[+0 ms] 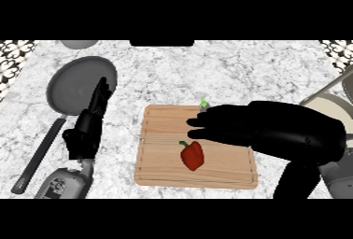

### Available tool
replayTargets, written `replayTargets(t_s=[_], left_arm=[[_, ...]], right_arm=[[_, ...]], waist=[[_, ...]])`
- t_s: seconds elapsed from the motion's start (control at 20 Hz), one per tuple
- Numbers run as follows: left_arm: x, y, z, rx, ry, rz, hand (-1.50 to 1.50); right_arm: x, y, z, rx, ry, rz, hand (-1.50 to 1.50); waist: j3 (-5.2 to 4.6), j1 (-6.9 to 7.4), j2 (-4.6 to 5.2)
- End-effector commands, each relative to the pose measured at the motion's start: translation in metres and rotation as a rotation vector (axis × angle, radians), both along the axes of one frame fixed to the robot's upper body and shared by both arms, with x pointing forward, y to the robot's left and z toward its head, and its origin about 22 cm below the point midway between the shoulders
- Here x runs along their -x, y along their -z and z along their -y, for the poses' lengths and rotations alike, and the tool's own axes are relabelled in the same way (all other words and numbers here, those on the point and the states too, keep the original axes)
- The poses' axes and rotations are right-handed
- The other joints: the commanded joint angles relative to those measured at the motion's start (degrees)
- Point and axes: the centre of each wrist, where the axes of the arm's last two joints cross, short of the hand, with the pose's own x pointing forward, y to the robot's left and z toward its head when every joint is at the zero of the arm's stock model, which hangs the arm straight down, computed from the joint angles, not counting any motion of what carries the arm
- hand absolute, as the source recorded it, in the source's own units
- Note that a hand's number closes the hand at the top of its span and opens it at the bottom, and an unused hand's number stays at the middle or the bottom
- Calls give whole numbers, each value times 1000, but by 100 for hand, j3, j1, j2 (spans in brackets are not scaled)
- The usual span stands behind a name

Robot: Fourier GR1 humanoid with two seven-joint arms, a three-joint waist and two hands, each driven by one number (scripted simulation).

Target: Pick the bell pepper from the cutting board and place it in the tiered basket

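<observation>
The right hand (276,128) hangs over the far half of the cutting board (158,158), palm down, its fingers (203,122) stretched toward the left and only slightly bent — they are apart from one another and hold nothing. The hand's dark bulk hides the board's far right corner. Whether the fingertips touch the wood cannot be told from this view.

The bell pepper (193,155) lies on the cutting board just below those fingers, red, with a small green stem pointing up and to the left. It lies free, near the board's middle, and no part of the hand is round it.

The left hand (88,123) shows at the left side of the bench (228,70), fingers straight and together, pointing away from the robot; it rests open and holds nothing. Its fingertips overlap the rim of a grey frying pan (72,84) whose long dark handle runs down to the lower left — nothing can be seen in the pan.

At the right edge a pale, curved piece of the tiered basket (331,100) shows, partly behind the right hand; its contents cannot be made out. A small green thing (203,101) sits at the board's far edge.
</observation>
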Motion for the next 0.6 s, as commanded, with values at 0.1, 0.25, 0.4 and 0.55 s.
replayTargets(t_s=[0.1, 0.25, 0.4, 0.55], left_arm=[[18, 7, 20, -4, -6, 3, 0], [19, 18, 17, 7, 6, 12, 0], [-1, 5, 4, 8, 6, -4, 0], [-3, 6, 12, -7, -15, 3, 0]], right_arm=[[12, 2, -21, 77, -9, 38, -150], [16, 3, -33, 160, 6, 45, -150], [29, 14, -42, 224, 21, 46, -150], [16, 7, -30, 244, 39, 53, -150]], waist=[[0, 22, 3], [-2, 17, 2], [-2, -12, 3], [-1, -1, 8]])
